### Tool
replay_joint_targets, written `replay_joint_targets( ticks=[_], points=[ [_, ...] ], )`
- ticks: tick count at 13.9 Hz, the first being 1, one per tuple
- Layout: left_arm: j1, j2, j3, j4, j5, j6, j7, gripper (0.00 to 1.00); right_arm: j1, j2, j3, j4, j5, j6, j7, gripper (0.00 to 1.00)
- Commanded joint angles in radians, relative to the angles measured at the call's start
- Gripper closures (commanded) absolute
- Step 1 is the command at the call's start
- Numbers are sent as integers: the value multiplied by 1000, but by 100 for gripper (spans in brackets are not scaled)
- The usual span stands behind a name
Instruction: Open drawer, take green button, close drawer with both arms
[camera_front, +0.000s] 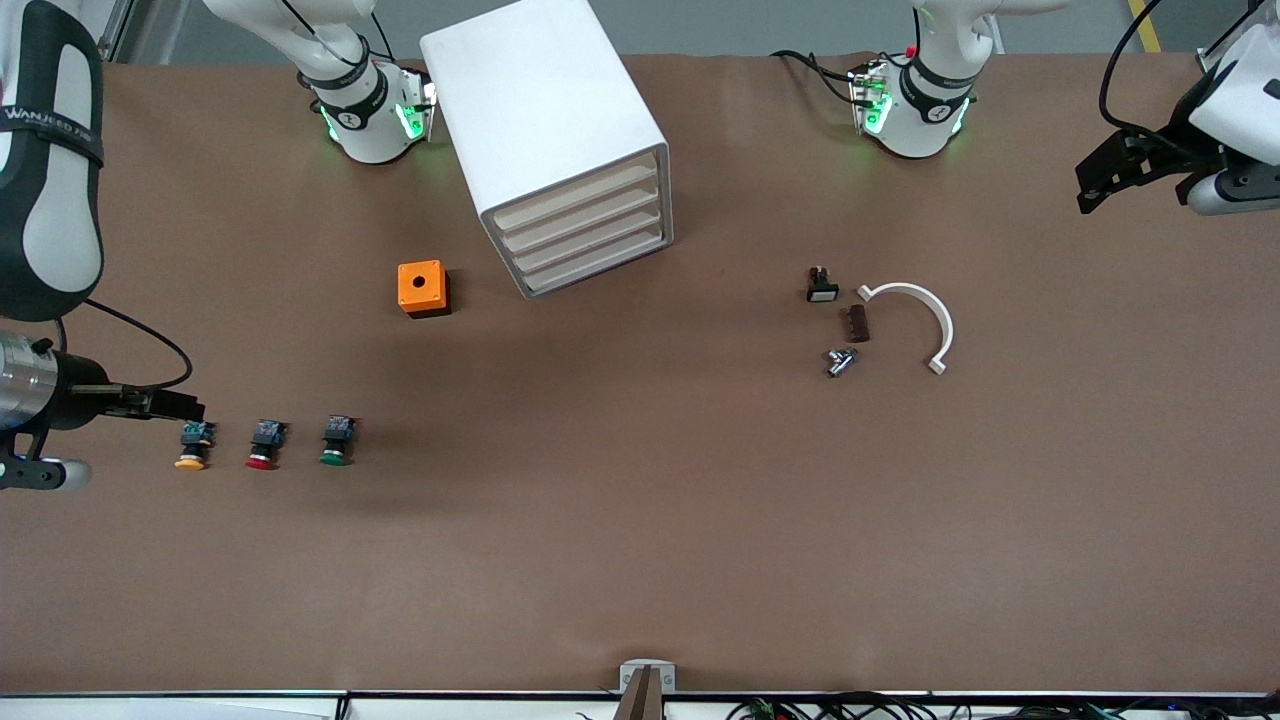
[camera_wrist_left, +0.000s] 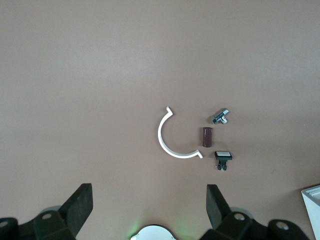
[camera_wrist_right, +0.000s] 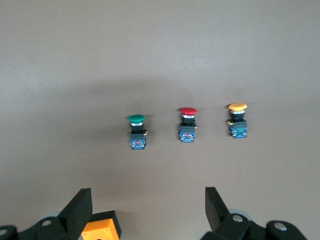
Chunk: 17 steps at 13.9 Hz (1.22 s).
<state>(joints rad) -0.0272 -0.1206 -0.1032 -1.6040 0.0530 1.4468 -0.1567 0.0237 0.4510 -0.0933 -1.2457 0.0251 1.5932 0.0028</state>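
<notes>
Four beige-fronted drawers (camera_front: 590, 235) all shut in white cabinet (camera_front: 545, 110), green-capped button (camera_front: 337, 441) lying on table beside red-capped button (camera_front: 265, 445)

Front view: you look steeply down from high across the tabletop (camera_front: 640, 520), facing both bases.
Left wrist view: looks down from well above; it shares the white curved clip (camera_wrist_left: 172, 142) (camera_front: 925, 320) with the front view.
Right wrist view: looks down; shares the green button (camera_wrist_right: 136, 131) (camera_front: 337, 441).

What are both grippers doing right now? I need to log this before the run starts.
Left gripper: open, holding nothing, over bare table near the white clip.
Right gripper: open, holding nothing, over the table near the three buttons.
</notes>
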Motion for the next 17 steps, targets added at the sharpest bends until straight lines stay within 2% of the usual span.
replay_joint_targets(
  ticks=[1,5,10,17],
  points=[
    [15,-33,0,-28,-24,-5,20,0,19,-2,4,23,-43,-31,-4,0],
    [15,-25,0,-27,-25,4,20,0,10,-58,3,87,-43,-126,-3,0],
    [15,-16,-1,-25,-27,26,20,0,8,-138,6,85,-24,-203,20,0],
    [20,-17,0,-27,-30,27,20,0,2,-354,6,-122,-20,-223,5,0]
  ],
)
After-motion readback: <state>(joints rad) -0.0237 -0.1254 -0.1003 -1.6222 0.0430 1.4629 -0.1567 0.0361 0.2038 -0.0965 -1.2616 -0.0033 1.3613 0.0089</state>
